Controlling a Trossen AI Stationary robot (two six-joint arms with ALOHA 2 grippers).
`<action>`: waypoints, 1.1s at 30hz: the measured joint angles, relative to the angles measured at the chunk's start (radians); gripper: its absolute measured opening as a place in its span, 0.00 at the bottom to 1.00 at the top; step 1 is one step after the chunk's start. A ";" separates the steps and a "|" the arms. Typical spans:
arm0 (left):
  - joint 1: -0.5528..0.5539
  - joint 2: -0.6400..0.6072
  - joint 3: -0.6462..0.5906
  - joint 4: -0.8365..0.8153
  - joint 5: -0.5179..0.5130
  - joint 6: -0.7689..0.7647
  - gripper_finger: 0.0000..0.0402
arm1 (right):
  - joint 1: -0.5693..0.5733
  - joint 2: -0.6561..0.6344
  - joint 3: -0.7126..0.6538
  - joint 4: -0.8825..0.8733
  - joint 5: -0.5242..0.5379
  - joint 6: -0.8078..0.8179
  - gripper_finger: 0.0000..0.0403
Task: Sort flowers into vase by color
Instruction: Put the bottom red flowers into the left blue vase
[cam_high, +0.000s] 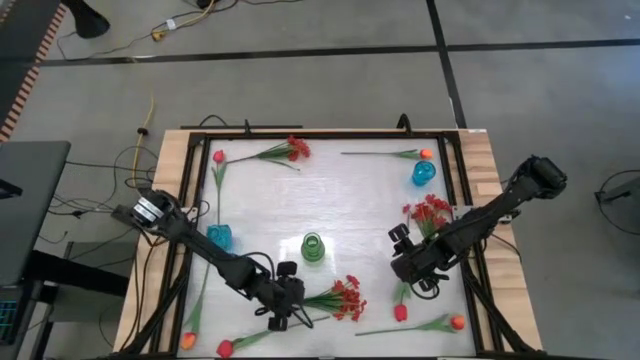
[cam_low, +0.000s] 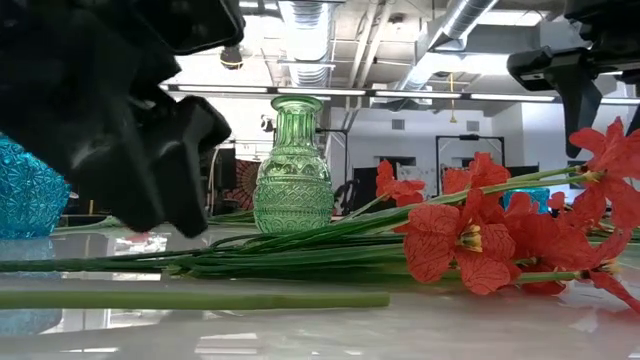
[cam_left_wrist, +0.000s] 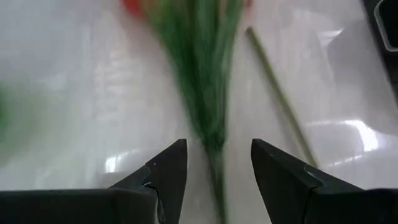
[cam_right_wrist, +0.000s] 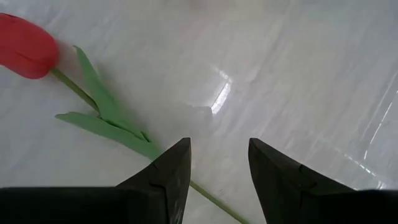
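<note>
Left hand: the left hand was low over the near edge of the white counter, its two dark fingers spread apart with nothing clamped between them; the bunched green stems passed through the gap.
Under the left hand: the stem end of a bushy red many-bloom spray lay flat on the counter, its blooms pointing toward the right arm.
Beside that spray: a single thin green stem lay just beside the bunch, apart from it.
Right hand: the right hand hovered low over the counter's right side, fingers parted and gripping nothing.
Under the right hand: a single red tulip with green leaves lay flat, its stem running beneath the open fingers.
Near right corner: an orange tulip on a long stem lay close to the front edge.
Near left corner: a red tulip and an orange tulip lay near the front edge.
Behind the right hand: a second red spray lay by the right arm.
Centre: a green cut-glass vase stood upright, holding nothing.
Blue vases: one turquoise glass vase stood by the left arm, another at the far right.
Far edge: a red spray, a red tulip and an orange tulip lay flat.
</note>
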 joint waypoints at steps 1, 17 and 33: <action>-0.006 0.015 -0.001 -0.004 0.002 0.000 0.41 | 0.000 0.000 0.000 0.000 0.000 0.000 0.46; -0.012 0.053 0.001 0.010 -0.053 0.007 0.13 | -0.002 0.000 0.000 0.000 0.001 -0.026 0.46; -0.012 -0.130 -0.004 0.061 -0.115 0.159 0.01 | -0.003 0.000 0.000 0.000 0.003 -0.019 0.46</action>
